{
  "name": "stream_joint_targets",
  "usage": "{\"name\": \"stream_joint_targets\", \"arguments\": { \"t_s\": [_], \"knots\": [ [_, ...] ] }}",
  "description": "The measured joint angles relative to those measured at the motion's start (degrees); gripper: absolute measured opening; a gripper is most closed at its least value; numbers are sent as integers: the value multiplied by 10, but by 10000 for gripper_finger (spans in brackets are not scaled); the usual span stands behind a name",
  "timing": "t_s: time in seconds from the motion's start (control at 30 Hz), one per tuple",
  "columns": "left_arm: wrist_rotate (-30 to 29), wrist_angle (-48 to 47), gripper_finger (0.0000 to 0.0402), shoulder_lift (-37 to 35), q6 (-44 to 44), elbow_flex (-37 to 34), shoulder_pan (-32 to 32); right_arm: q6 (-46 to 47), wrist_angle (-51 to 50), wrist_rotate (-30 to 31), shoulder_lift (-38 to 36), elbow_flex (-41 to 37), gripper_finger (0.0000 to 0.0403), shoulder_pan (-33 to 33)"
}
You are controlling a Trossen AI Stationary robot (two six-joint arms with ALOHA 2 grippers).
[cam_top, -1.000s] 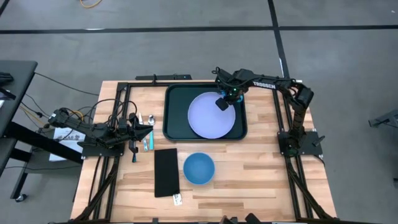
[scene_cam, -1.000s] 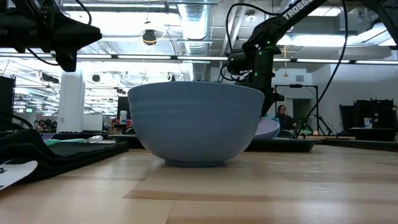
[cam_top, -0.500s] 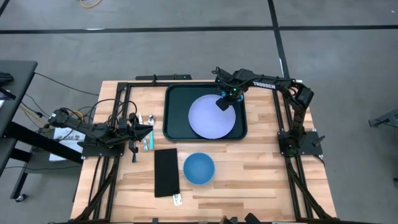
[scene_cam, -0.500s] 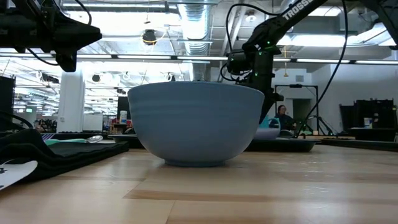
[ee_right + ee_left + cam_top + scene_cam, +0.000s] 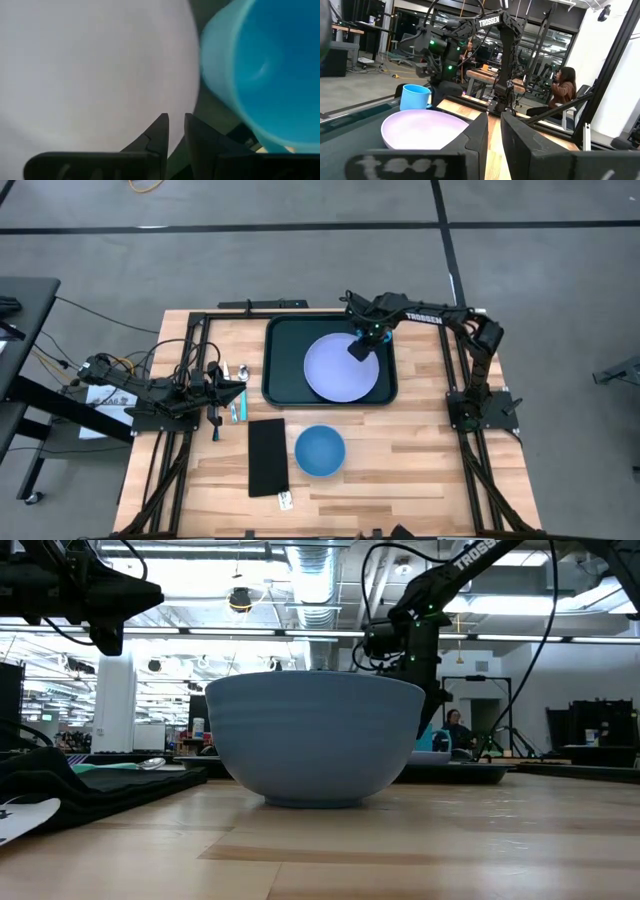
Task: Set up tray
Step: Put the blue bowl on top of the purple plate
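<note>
Two things already sit on the tray point(image 5: 283, 360), which lies at the far middle of the bench point(image 5: 420, 470): the lavender plate point(image 5: 335, 370) lies flat inside its rim, and a light blue cup point(image 5: 416, 96) stands at the plate's far right edge. The right hand point(image 5: 358, 346) hovers over that edge of the plate, fingers nearly together with a thin gap and nothing between them.

Still off the tray, as far as I can judge, are the blue bowl point(image 5: 320, 451) near the bench's front, the black napkin point(image 5: 267, 455) just left of it, and the cutlery point(image 5: 238, 392) lying left of the tray. The left hand point(image 5: 213, 418) waits over the bench's left side by that cutlery, fingers close together with a narrow slit, holding nothing. So the setup looks roughly half done.
</note>
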Motion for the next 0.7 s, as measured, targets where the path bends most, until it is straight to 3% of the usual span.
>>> {"name": "stream_joint_targets", "arguments": {
  "t_s": [0.23, 0.43, 0.6, 0.7],
  "knots": [
    [0, 0, 41, 0, 2, 0, 0, -22, -6, 37, -27, 0, 54, 54],
    [-10, 0, 41, 0, 8, 0, 0, -25, -7, 60, -92, -6, 54, 103],
    [-22, 0, 41, 0, 8, 0, 0, -23, 9, 73, -183, -68, 54, 137],
    [14, 0, 41, 0, 15, 0, 0, -16, 29, 73, -243, -119, 54, 155]
  ]
}}
